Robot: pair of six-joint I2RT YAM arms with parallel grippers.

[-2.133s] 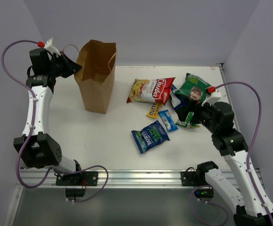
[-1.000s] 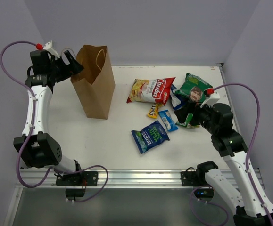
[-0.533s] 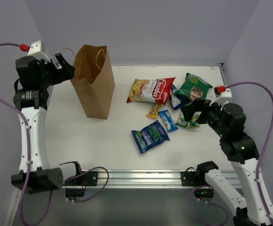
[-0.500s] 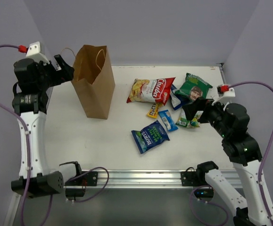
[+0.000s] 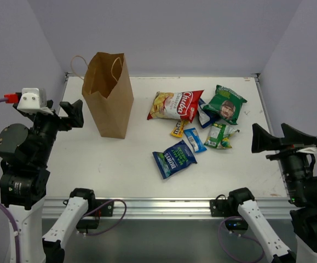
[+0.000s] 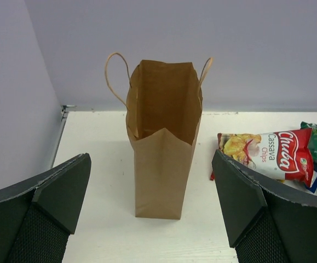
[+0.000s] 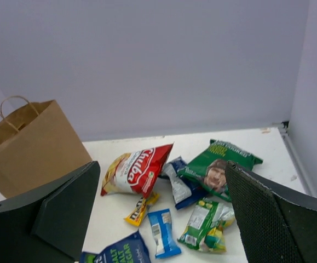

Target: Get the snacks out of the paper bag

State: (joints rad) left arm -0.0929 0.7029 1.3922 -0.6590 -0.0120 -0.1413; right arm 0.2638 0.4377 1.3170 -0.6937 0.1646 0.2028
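Observation:
The paper bag [image 5: 108, 93] stands upright at the back left of the table, its mouth open; what shows of its inside [image 6: 163, 98] is bare paper. The snacks lie loose on the table to its right: a red-and-yellow chip bag [image 5: 176, 104], a dark green bag [image 5: 225, 104], a blue bag [image 5: 173, 158], a small blue pack [image 5: 194, 139], a yellow pack [image 5: 179, 128] and a small green pack [image 5: 220, 135]. My left gripper [image 5: 70, 112] hangs open, well short of the paper bag [image 6: 163, 164]. My right gripper [image 5: 278, 137] is open too, back from the snacks [image 7: 202, 219].
The white table [image 5: 120, 164] ends in a metal rail [image 5: 158, 205] at the near edge. Lilac walls close in the back and both sides. Another blue bag [image 5: 205, 116] lies partly under the dark green one.
Both arms have drawn back, the left away from the bag's rim, the right away from the snack pile. The bag, tilted two seconds ago, stands straight.

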